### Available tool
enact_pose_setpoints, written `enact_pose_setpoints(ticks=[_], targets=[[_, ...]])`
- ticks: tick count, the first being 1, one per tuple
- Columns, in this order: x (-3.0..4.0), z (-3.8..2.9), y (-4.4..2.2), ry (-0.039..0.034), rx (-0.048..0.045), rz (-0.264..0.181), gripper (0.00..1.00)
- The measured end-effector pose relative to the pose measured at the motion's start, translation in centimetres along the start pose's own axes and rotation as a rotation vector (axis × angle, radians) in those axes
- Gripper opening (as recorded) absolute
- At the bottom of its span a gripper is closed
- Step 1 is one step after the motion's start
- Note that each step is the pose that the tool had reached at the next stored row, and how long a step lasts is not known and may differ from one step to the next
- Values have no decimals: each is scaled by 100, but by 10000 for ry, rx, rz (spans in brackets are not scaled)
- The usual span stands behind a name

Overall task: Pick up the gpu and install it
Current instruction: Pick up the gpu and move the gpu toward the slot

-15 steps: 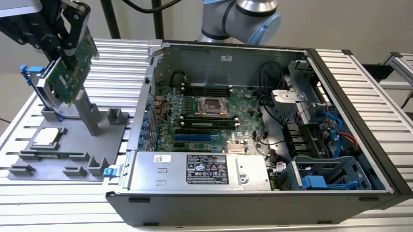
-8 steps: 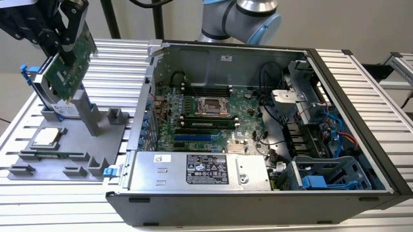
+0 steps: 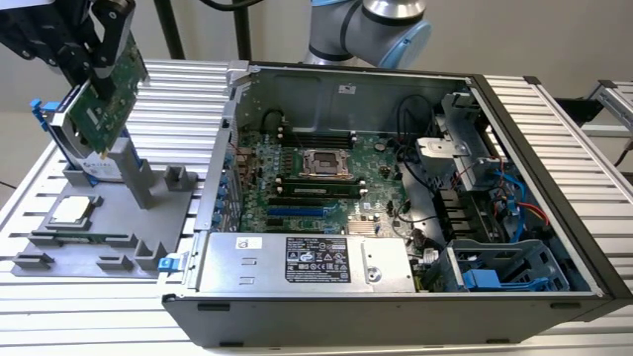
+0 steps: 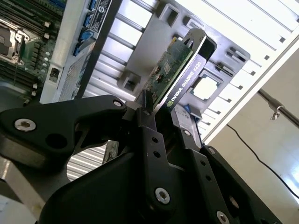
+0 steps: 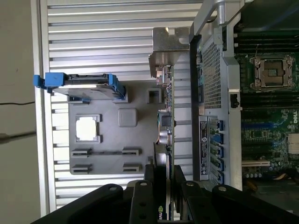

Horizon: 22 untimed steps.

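Observation:
My gripper [image 3: 102, 52] is shut on the gpu [image 3: 114, 89], holding it tilted in the air above the grey parts tray [image 3: 118, 256] on the exterior view's left. The card's green circuit board faces the camera, with its silver bracket at the far end. In the second wrist view the black fingers [image 4: 145, 112] clamp the card's near end, and the gpu [image 4: 175, 70] shows its green face and black shroud edge. In the first wrist view the gpu [image 5: 164, 116] appears edge-on, running out from the gripper [image 5: 164, 173] to its bracket [image 5: 166, 51], just outside the case wall [image 5: 212, 79].
The open computer case [image 3: 534, 185] lies at the exterior view's right, with its motherboard [image 3: 316, 170], power supply [image 3: 296, 259] and cables. On the tray stand a hard drive in a blue frame [image 3: 74, 152], a CPU [image 3: 71, 211] and a RAM stick [image 3: 79, 239].

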State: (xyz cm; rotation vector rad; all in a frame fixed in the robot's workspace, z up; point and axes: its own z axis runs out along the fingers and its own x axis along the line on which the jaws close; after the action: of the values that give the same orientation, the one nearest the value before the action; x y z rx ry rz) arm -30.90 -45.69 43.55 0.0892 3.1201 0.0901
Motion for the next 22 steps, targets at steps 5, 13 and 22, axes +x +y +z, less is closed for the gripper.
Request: enact_pose_setpoints(ticks=[5, 13, 22], targets=[[-44, 2, 2, 17, 0, 2, 0], [-123, 3, 7, 61, 4, 4, 0], [-208, 5, 12, 128, 7, 8, 0]])
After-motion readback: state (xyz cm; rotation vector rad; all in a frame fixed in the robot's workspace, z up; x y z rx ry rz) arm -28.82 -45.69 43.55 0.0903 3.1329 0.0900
